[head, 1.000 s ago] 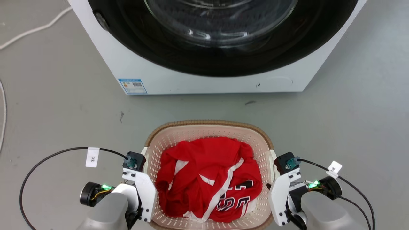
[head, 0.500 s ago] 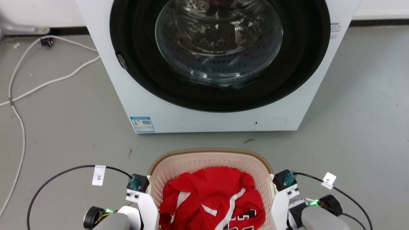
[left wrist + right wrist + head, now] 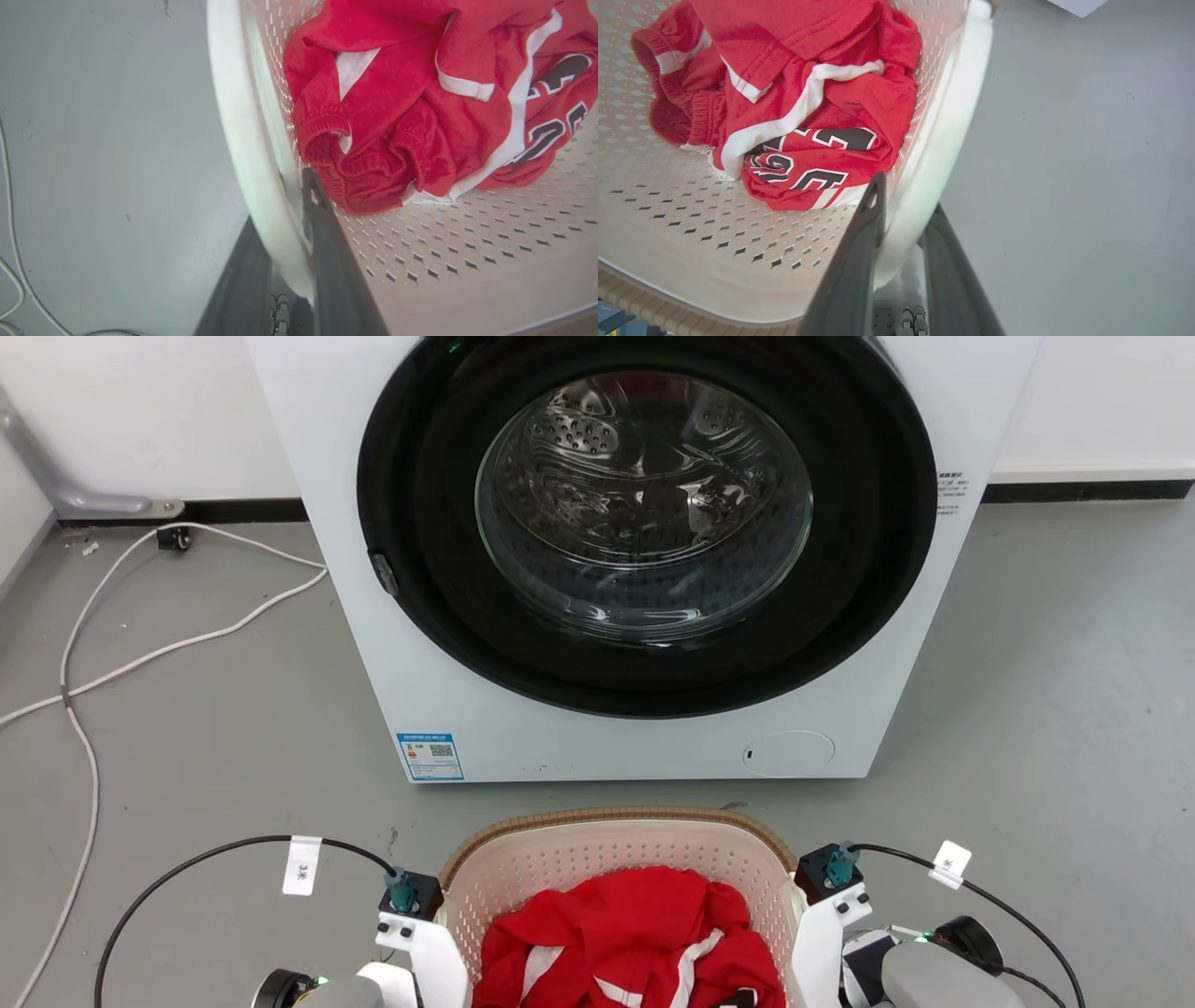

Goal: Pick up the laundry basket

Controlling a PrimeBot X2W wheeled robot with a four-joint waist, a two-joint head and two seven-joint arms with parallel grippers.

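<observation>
Gripping the laundry basket (image 3: pixel 607 819) by both sides

The basket shows at the bottom centre of the head view, just below the white washer (image 3: pixel 635 747), which stands on the grey floor (image 3: pixel 187 756). A crumpled red jersey (image 3: pixel 644 924) (white trim, dark numerals) lies inside it. In the left wrist view the left pincer (image 3: pixel 279 198) is clamped on the basket's white side edge, one dark finger inside the wall, one outside. The right pincer (image 3: pixel 906 193) clamps the opposite edge likewise. A white cable (image 3: pixel 217 633) trails at the head view's left
</observation>
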